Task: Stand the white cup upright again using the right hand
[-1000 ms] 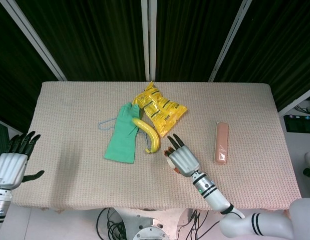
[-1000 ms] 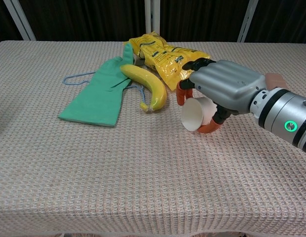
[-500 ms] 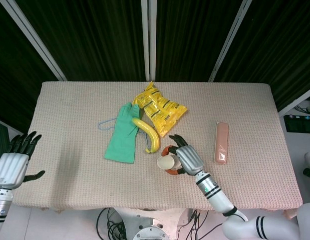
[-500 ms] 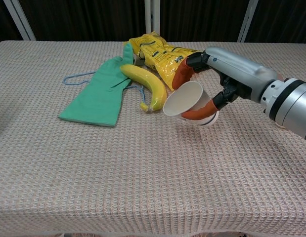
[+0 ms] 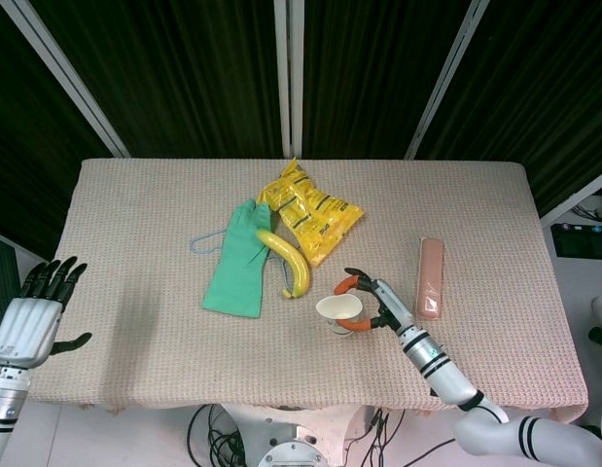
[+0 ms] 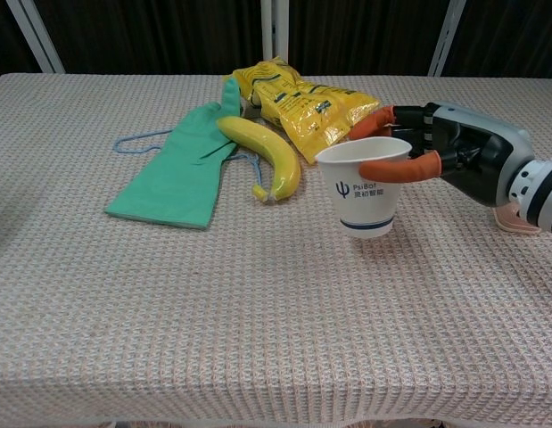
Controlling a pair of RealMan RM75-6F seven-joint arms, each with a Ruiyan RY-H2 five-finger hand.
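The white cup (image 6: 365, 189) was seen upright near the middle of the chest view, slightly right of centre, with its open mouth turned upward and a blue logo and a blue band on its side. It was held by the right hand (image 6: 463, 160), which came in from the right edge of the frame; the orange-tipped fingers (image 6: 400, 168) were closed around the upper part of the cup, one across its front near the rim and another behind it. The bottom of the cup was clear of the table (image 6: 258, 321). In the head view the cup (image 5: 339, 311) was placed in the lower middle of the frame, just to the lower right of the banana (image 5: 289, 263). The banana was laid partly on the green glove (image 5: 240, 261), and the yellow snack bag (image 5: 308, 212) was found just above them. A pink bar (image 5: 430, 278) was seen to the right of the cup, apart from it. The left hand (image 5: 30, 319) was kept at the lower left edge of the head view, beside the table, with its fingers spread apart and nothing held in it.
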